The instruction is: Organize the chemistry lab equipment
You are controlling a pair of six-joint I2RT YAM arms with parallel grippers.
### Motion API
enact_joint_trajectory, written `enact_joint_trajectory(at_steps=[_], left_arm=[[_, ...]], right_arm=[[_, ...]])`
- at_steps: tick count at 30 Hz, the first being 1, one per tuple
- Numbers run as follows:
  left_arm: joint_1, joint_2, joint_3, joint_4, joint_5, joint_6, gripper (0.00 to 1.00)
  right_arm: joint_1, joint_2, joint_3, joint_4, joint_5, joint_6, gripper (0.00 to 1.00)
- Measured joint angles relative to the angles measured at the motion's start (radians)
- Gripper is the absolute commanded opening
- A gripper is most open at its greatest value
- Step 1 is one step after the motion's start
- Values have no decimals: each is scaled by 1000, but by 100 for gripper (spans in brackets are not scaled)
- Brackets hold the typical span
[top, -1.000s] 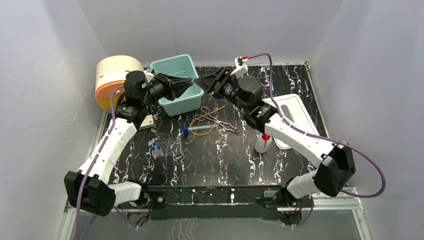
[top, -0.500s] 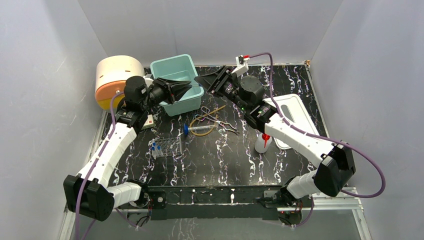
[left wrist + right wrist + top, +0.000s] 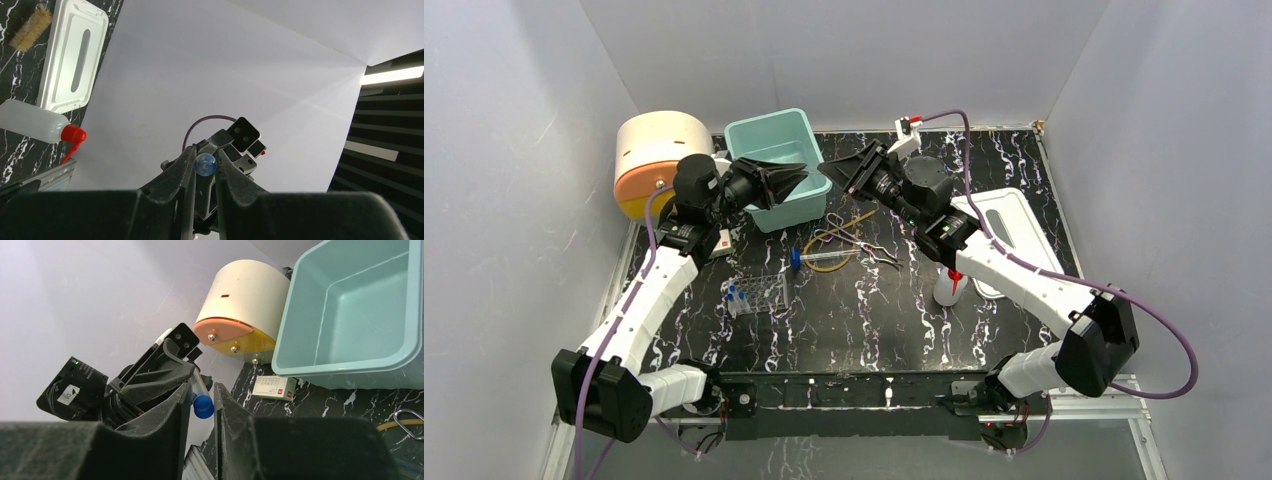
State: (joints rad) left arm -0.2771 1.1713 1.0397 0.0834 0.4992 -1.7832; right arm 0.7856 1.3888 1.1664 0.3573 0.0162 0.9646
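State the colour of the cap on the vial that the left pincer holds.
Blue. The cap of the vial shows best in the right wrist view.

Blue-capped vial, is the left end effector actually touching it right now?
Touching. The left wrist view shows the blue-capped vial pinched between the two fingers of the left end effector, both pressed against its clear body with no gap.

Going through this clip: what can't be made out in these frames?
- Right wrist view: whether the right gripper truly pinches the vial's blue cap; shadow between the fingers hides contact.
- Top view: how many vials stand in the clear rack; too small.
- Right wrist view: print on the small white box; blurred.
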Motion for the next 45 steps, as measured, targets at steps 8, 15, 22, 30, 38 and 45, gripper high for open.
enact_joint_trajectory(at_steps=[8, 15, 22, 30, 38, 45], left_arm=[[0, 0, -4, 1, 0, 0, 23], [1, -1, -10, 3, -3, 47, 78], [68, -31, 2, -182, -20, 240, 85], [115, -71, 279, -677, -315, 647, 89], [116, -32, 665, -912, -627, 922, 91], [116, 32, 887, -982, -744, 1059, 97]], right_arm=[[0, -4, 0, -14, 5, -18, 23], [1, -4, 4, -39, 2, -56, 24], [1, 2, 84, -246, 14, -203, 26], [9, 144, 293, -539, -29, -424, 25], [209, 362, 453, -737, 5, -650, 26], [389, 562, 649, -816, 15, -767, 26]])
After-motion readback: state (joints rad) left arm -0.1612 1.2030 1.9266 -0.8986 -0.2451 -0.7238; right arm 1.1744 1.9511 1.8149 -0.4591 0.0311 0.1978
